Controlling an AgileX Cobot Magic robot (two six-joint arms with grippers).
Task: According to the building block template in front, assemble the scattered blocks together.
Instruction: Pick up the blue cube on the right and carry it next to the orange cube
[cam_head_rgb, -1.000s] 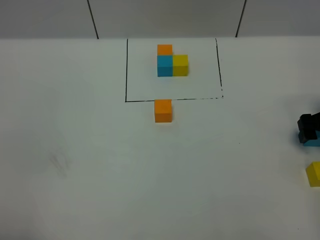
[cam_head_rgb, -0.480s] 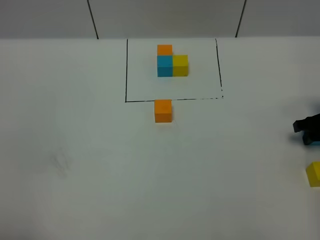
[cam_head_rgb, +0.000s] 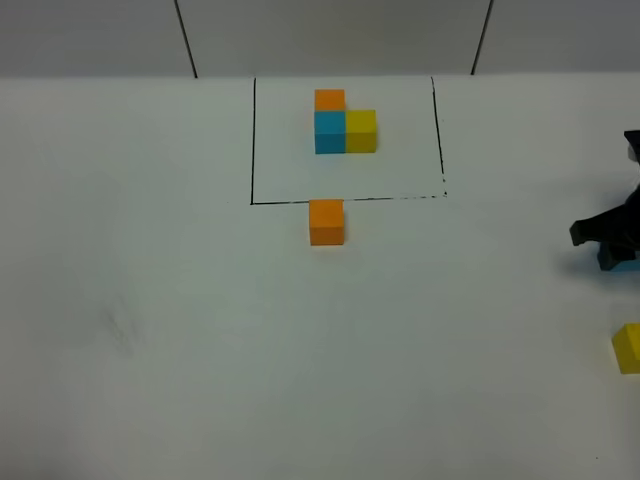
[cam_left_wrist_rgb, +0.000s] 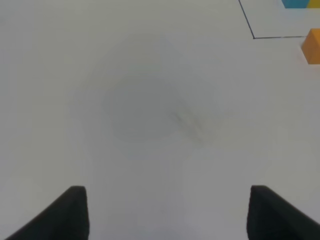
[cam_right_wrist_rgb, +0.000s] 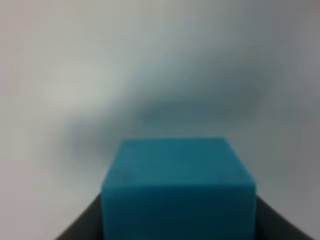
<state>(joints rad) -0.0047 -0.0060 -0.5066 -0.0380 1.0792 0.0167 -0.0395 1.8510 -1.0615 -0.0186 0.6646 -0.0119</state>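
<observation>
The building block template (cam_head_rgb: 345, 125), an orange, blue and yellow L, sits inside a black drawn rectangle (cam_head_rgb: 252, 140) at the back. The loose orange block (cam_head_rgb: 326, 221) rests just outside that frame's front line and shows at the edge of the left wrist view as well (cam_left_wrist_rgb: 312, 46). At the far right, my right gripper (cam_head_rgb: 612, 256) is shut on the blue block (cam_right_wrist_rgb: 179, 190), of which only a sliver shows from above (cam_head_rgb: 622, 265). The yellow block (cam_head_rgb: 628, 348) lies nearer the front right edge. My left gripper (cam_left_wrist_rgb: 172, 215) is open over bare table, nothing between its fingers.
The white table (cam_head_rgb: 200, 330) stretches wide to the left and front. Two dark seams run up the back wall (cam_head_rgb: 186, 40). A faint smudge marks the table at the left (cam_head_rgb: 120, 325).
My right gripper has closed on the blue block and shifted up and slightly left in the high view, carrying the block. The left gripper and other blocks stayed put.
</observation>
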